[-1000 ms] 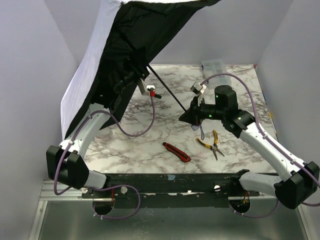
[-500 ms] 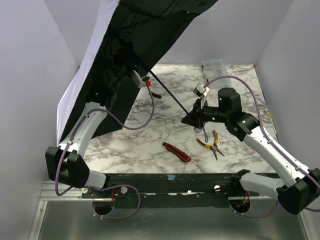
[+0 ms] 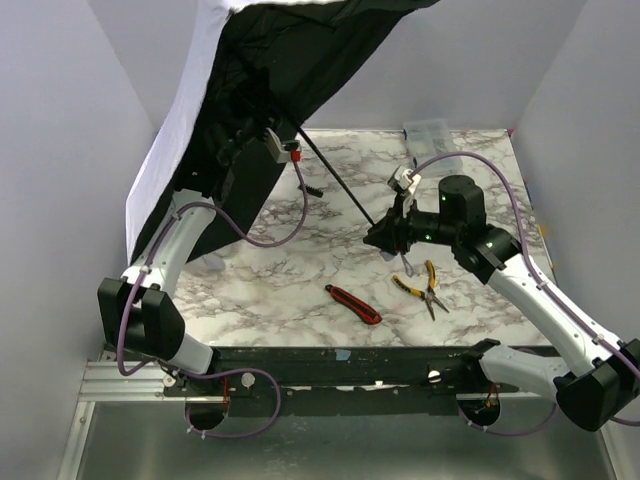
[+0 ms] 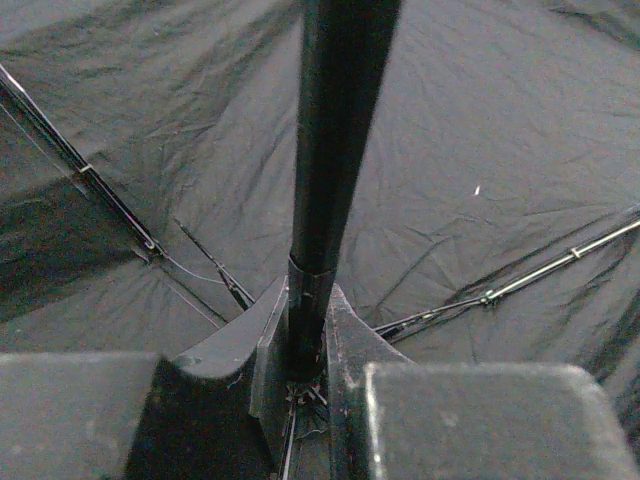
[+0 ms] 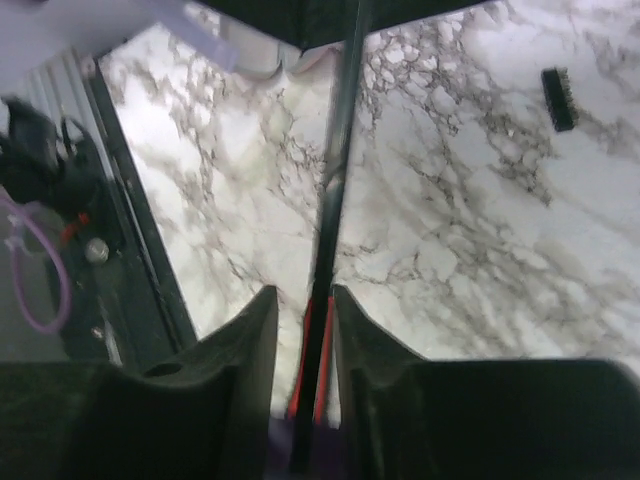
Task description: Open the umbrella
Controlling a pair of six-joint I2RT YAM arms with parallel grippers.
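Lavender-and-black fabric folding umbrella (image 3: 250, 80) is likely light, its canopy floppy; hold the thin stiff black shaft (image 4: 330, 150). Left gripper (image 4: 305, 300) pinches it between its fingers; right gripper (image 5: 305, 300) straddles it, grip unclear.

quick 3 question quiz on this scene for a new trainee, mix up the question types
1. True or false: the umbrella has its canopy spread open.
2. What runs between the right gripper and its two fingers in the wrist view? A the umbrella's shaft; B a cable; C a pen.
3. Fill in: in the top view, the red knife lies to the ___ of the yellow-handled pliers.
Key: 1 true; 2 A; 3 left.
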